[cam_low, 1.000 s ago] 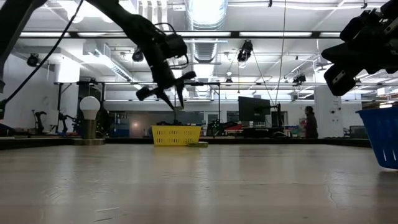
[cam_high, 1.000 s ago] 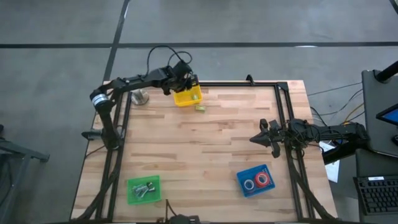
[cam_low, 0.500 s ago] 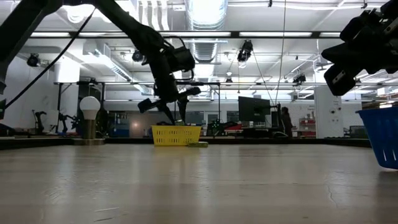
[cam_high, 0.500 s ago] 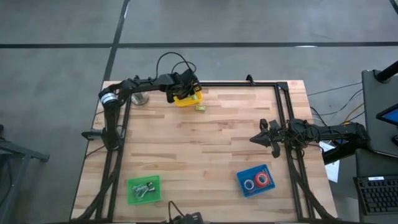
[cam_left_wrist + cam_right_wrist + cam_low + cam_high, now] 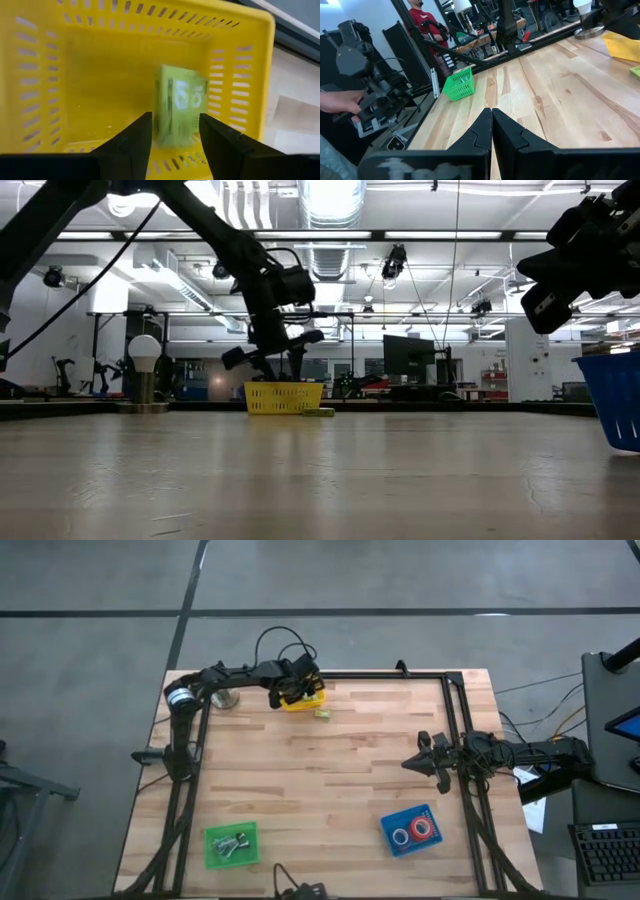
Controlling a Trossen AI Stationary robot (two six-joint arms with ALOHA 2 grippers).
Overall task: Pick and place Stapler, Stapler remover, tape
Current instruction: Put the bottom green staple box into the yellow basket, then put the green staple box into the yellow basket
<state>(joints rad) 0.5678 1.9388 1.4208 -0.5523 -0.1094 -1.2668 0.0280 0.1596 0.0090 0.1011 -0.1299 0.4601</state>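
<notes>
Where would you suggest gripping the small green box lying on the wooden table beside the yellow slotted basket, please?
Take the small green box mid-length, across its narrow width, from straight above: it lies flat and low on the wooden table, clear of the yellow slotted basket. The left gripper, open over that basket, is nearest; the right gripper waits shut at the right edge.

You have three baskets on the tabletop (image 5: pixel 340 790): one yellow basket (image 5: pixel 303 700), one green basket (image 5: pixel 231 845) and one blue basket (image 5: pixel 411 830). The blue one holds two tape rolls (image 5: pixel 413 831). One green packet (image 5: pixel 180 107) lies in the yellow basket, another small green item (image 5: pixel 322 713) just beside it.
</notes>
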